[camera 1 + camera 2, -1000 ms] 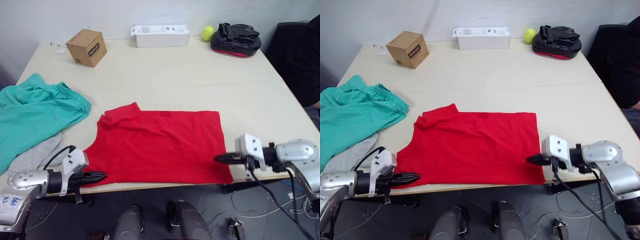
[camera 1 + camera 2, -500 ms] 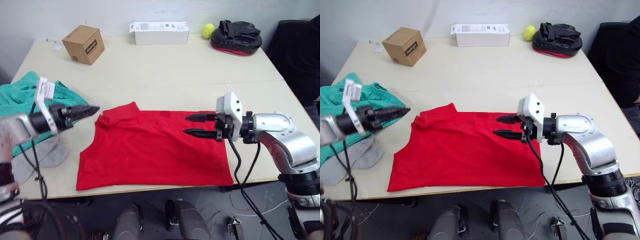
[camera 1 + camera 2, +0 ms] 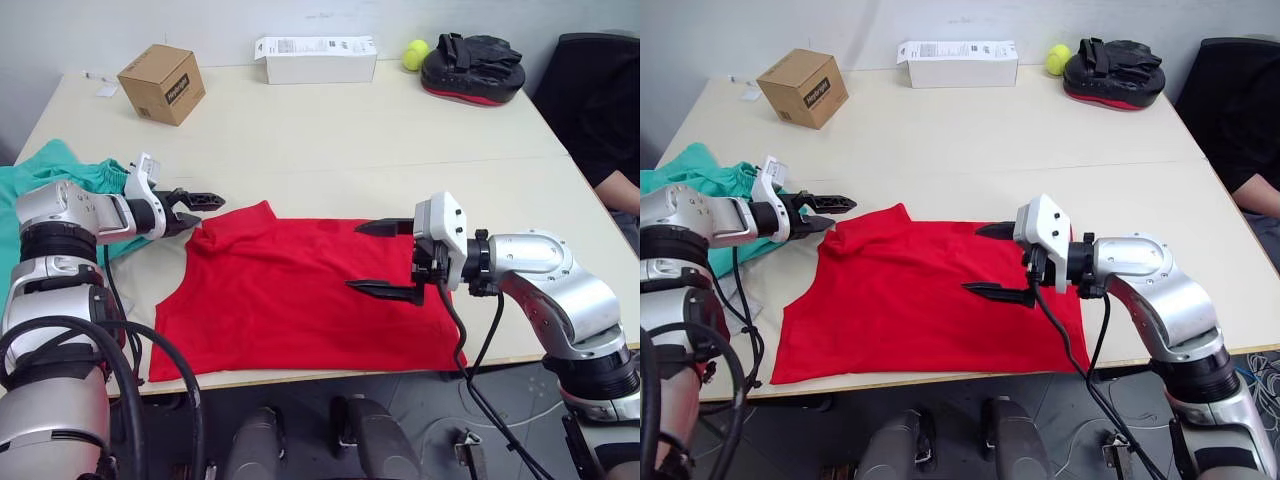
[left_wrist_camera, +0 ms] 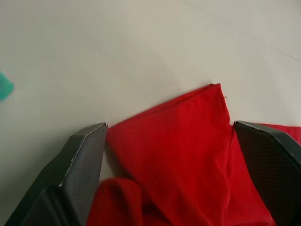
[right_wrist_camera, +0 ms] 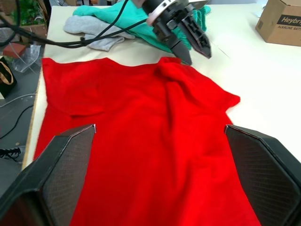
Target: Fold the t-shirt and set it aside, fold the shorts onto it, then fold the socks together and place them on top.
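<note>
The red t-shirt [image 3: 290,300] lies flat on the table [image 3: 400,150] near its front edge. My left gripper [image 3: 197,208] is open at the shirt's far left corner, and in the left wrist view its fingers [image 4: 82,157] straddle that red fold [image 4: 178,141]. My right gripper [image 3: 378,258] is open wide, well above the right part of the shirt, with nothing between its fingers [image 5: 61,165]. The teal shorts [image 3: 45,165] are bunched at the left edge behind my left arm. The grey socks [image 5: 89,28] lie beside the shorts [image 5: 136,21].
At the back of the table stand a cardboard box [image 3: 165,82], a long white box [image 3: 315,58], a tennis ball [image 3: 413,58] and a black and red pad [image 3: 472,75]. A person's arm [image 3: 618,190] shows at the right edge.
Both grippers were shut at the shirt's front corners; they have left the front edge and opened. The left went to the far left corner, the right over the shirt's right side.
</note>
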